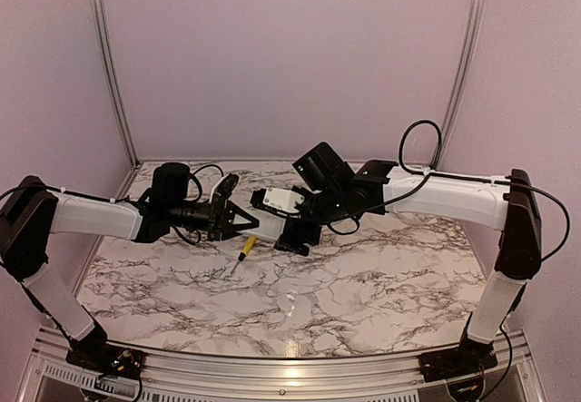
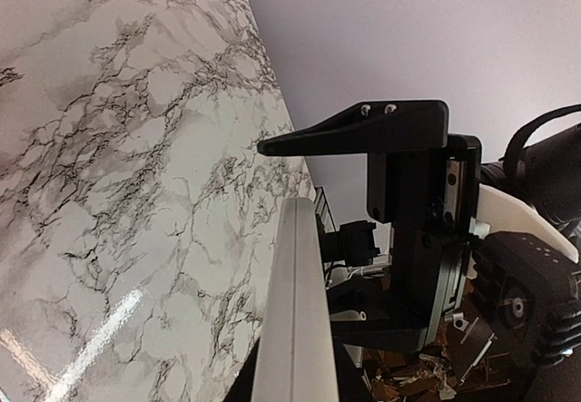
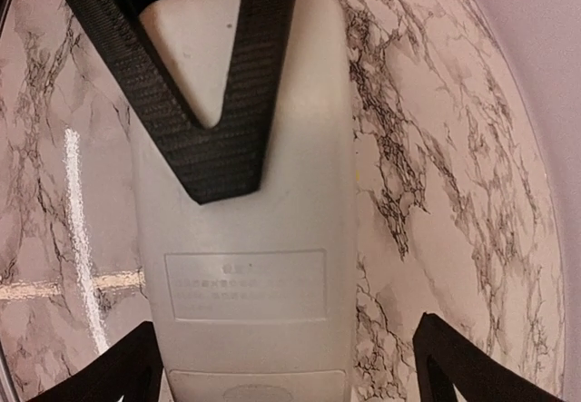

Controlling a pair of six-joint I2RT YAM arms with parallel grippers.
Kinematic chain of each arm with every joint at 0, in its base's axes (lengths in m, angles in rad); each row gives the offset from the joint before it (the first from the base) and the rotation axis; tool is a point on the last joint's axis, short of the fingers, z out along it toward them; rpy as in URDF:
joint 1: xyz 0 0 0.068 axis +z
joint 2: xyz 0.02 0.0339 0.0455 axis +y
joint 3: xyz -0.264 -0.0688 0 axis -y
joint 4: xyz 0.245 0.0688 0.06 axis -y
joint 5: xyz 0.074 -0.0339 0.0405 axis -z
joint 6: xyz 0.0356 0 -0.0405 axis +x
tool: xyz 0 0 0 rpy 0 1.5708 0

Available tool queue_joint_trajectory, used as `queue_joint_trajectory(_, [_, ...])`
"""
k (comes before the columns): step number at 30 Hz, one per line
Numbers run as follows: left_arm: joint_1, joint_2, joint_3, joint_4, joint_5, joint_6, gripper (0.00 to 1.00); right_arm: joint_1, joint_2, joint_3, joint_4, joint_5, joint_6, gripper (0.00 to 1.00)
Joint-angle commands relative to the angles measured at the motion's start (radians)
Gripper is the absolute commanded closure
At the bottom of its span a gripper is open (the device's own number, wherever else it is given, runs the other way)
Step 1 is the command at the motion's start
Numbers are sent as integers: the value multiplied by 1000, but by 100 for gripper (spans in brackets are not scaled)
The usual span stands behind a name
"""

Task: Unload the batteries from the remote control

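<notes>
The white remote control (image 1: 275, 204) is held above the marble table between the two arms. My left gripper (image 1: 238, 223) is shut on one end of it. The left wrist view shows the remote (image 2: 295, 302) edge-on between the jaws of the left gripper (image 2: 292, 370). In the right wrist view the remote's back (image 3: 245, 266), bearing a faint label, fills the middle, and a black left finger (image 3: 218, 121) lies across it. My right gripper (image 3: 290, 370) is open around the remote's other end, with a gap on the right side. The batteries are hidden.
A yellow-handled screwdriver (image 1: 245, 246) lies on the marble table (image 1: 363, 284) just below the two grippers. Pale walls and metal corner rails (image 1: 109, 66) close in the back and sides.
</notes>
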Motion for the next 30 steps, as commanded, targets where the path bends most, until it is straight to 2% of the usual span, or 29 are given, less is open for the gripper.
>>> queue_joint_trajectory(1, [-5,-44,26,-58,-26,55,100,4,-41,-16,34,31,27,5])
queue_joint_trajectory(5, [-5,-65,24,-114,-57,78,100,4,-59,-33,55,33,51,2])
queue_joint_trajectory(12, [-5,-79,43,-198,-77,132,100,3,-106,-79,71,41,94,2])
queue_joint_trajectory(17, [-4,-95,94,-338,-123,203,100,4,-161,-125,72,50,124,2])
queue_joint_trajectory(27, [-4,-140,143,-410,-148,221,100,4,-281,-230,86,90,179,2])
queue_joint_trajectory(30, [-4,-136,141,-357,-106,215,100,0,-306,-243,94,151,218,2])
